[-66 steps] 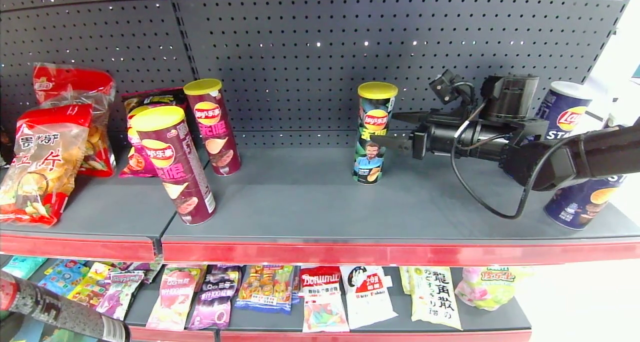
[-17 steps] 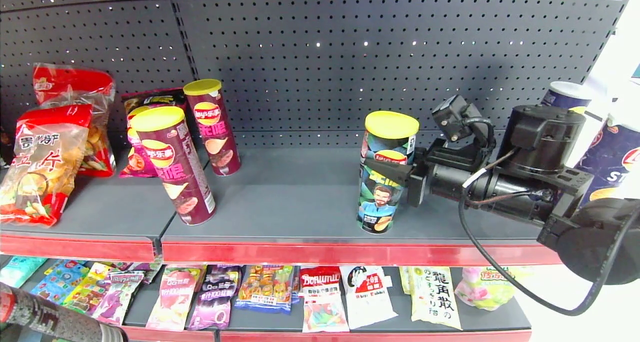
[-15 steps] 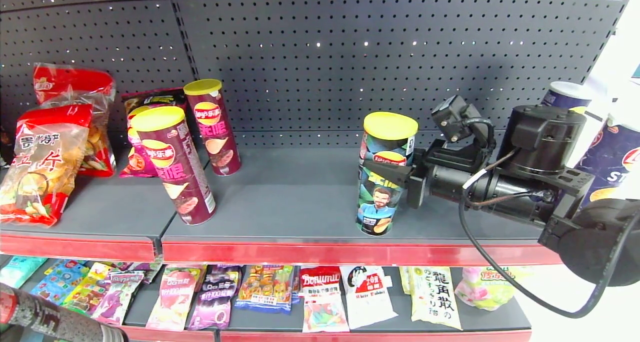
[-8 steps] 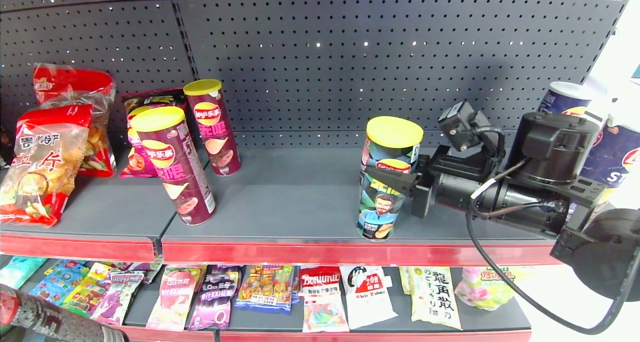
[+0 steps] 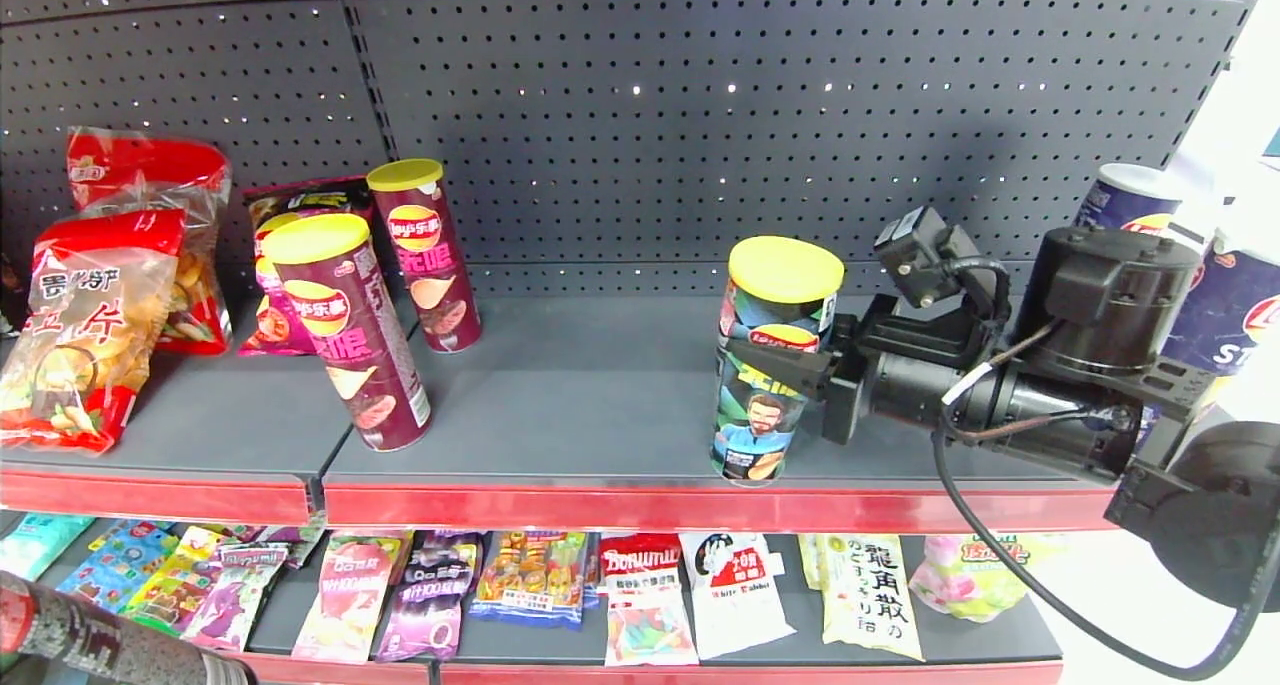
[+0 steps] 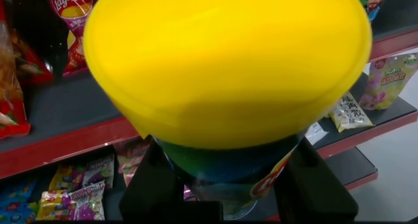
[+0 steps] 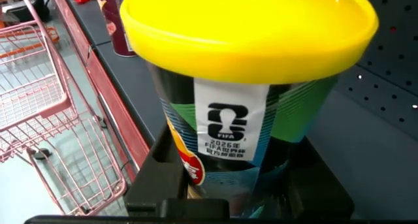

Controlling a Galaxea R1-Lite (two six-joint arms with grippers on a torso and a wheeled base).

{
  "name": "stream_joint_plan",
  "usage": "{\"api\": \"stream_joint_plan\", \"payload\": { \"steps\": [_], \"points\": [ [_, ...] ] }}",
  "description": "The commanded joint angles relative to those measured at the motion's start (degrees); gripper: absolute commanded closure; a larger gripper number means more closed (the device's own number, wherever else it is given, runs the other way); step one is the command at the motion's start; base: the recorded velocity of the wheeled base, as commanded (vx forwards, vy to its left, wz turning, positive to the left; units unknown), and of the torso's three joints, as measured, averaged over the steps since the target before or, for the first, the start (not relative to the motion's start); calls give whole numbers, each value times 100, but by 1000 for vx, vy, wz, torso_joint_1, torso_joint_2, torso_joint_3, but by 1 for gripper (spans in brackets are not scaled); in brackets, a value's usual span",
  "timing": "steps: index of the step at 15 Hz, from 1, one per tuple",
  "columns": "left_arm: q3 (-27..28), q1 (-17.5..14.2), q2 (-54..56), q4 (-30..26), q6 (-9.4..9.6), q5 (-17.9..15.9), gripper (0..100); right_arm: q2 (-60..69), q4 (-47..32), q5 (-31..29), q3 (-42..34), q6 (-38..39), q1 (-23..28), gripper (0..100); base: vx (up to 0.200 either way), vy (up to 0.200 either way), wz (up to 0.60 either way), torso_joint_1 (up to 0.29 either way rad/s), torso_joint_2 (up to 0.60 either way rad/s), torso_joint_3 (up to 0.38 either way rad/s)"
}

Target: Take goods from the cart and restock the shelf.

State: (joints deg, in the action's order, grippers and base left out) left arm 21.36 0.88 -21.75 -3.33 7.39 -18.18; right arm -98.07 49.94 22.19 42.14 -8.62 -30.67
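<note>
A dark pegboard wall point(image 5: 700, 115) stands behind the grey shelf point(image 5: 600, 405), which has a red front edge. Below it a lower shelf point(image 5: 1000, 645) carries a row of small snack packets point(image 5: 640, 595). In the right wrist view a pink wire cart point(image 7: 39, 119) stands on the floor beside the shelf's red edge.

The right arm comes in from the right side, level with the shelf. The right gripper point(image 5: 760, 350) has its jaws closed on the green can point(image 5: 770, 405), one on each side of the body at about middle height. This can has a yellow lid and a printed figure of a man. It is almost upright, leaning a little, near the front edge of the shelf and right of its middle. I cannot tell whether its base touches the shelf.

At the left end stand red snack bags point(image 5: 80, 325). Beside them are two maroon cans with yellow lids, the front one point(image 5: 350, 335) tilted, the back one point(image 5: 425, 255) closer to the wall. At the right end, behind the arm, are two blue cans point(image 5: 1230, 315).

In the left wrist view the left gripper point(image 6: 228, 191) has its jaws around a second can point(image 6: 228, 67), also with a yellow lid, held in front of the shelf's red edge.
</note>
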Motion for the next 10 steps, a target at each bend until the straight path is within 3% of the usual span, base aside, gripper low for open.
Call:
{"api": "stream_joint_plan", "payload": {
  "steps": [1, 2, 10],
  "points": [
    [9, 0, 21, -1, 0, -2, 100, -45, -2, -4, 4, -8, 17, 100, 0, 0, 0, 0, 0, 0],
    [9, 0, 13, -1, 8, 7, 100, -19, -2, 5, 4, 18, 17, 0, 0, 0, 0, 0, 0, 0],
    [26, 0, 13, 8, 8, -2, 100, 377, -2, -57, -294, 44, 158, 0, 0, 0, 0, 0, 0, 0]
  ]
}}
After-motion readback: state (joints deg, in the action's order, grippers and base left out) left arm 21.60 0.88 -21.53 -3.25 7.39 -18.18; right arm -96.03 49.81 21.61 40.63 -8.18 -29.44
